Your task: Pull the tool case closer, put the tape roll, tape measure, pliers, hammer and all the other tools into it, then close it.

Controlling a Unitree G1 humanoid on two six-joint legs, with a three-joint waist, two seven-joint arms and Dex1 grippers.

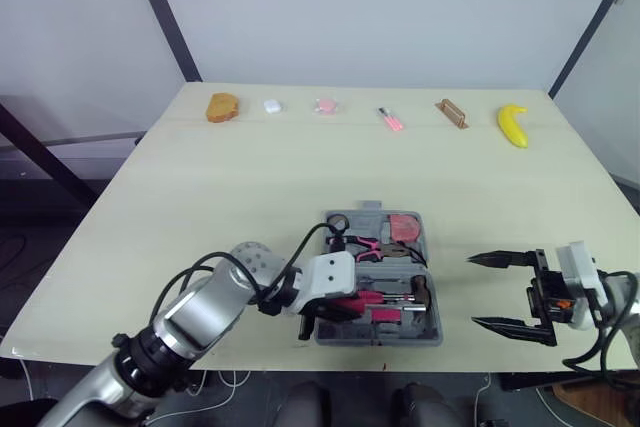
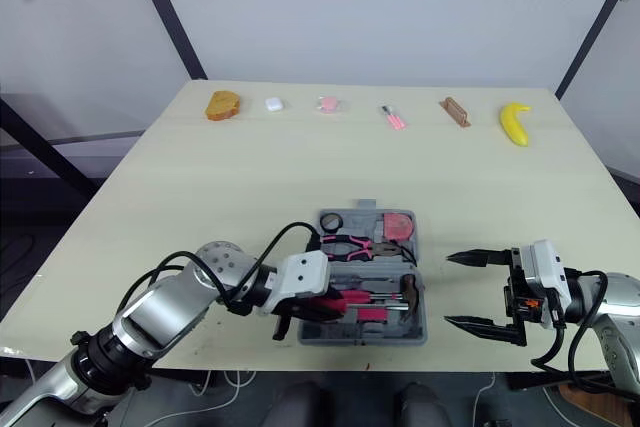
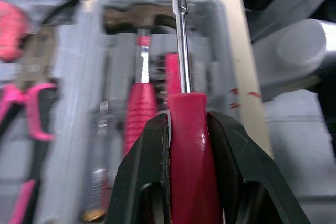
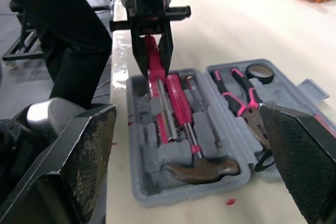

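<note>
The grey tool case [image 1: 420,339] lies open near the table's front edge. Inside it are a black tape roll [image 1: 337,222], a pink tape measure [image 1: 405,226], pink-handled pliers [image 1: 365,244] and a hammer [image 4: 202,170] with a pink handle. My left gripper [image 3: 187,121] is shut on a pink screwdriver [image 3: 189,150], held low over the near half of the case, shaft pointing toward the hammer head [image 3: 137,18]. My right gripper [image 1: 472,292] stands open just right of the case, holding nothing.
Along the far edge lie an orange bread-like piece [image 1: 222,107], a white item [image 1: 271,105], two small pink items [image 1: 326,105], a brown block [image 1: 452,113] and a banana [image 1: 513,125]. The case sits close to the table's front edge.
</note>
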